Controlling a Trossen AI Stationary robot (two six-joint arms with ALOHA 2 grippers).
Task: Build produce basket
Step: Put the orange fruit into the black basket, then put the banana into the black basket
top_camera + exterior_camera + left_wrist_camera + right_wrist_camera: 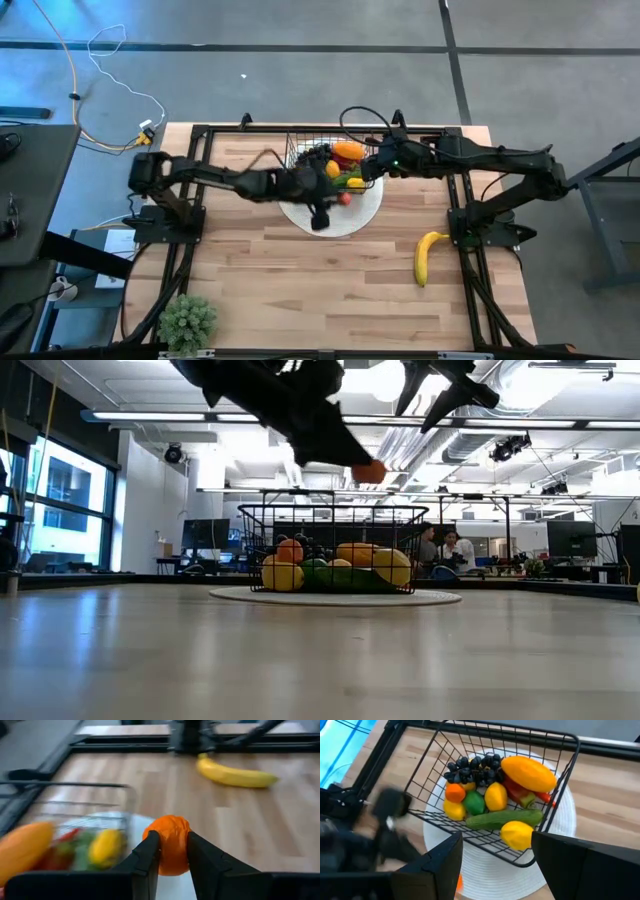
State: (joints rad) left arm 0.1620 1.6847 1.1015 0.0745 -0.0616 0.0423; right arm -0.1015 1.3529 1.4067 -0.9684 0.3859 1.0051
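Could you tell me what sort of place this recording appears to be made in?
Probably an open-plan lab or office: the low view shows exposed ceiling ducts, monitors on desks and people beyond the wooden table where the basket sits.

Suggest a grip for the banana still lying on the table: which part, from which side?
Take the banana at mid-body from straight above, fingers closing across its narrow width. It lies flat and alone on bare wood, long axis running roughly toward the table's front edge, beside the right arm's base, so the right gripper seems the nearer choice.

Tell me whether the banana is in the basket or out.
Out: the banana lies on the table, apart from the basket.
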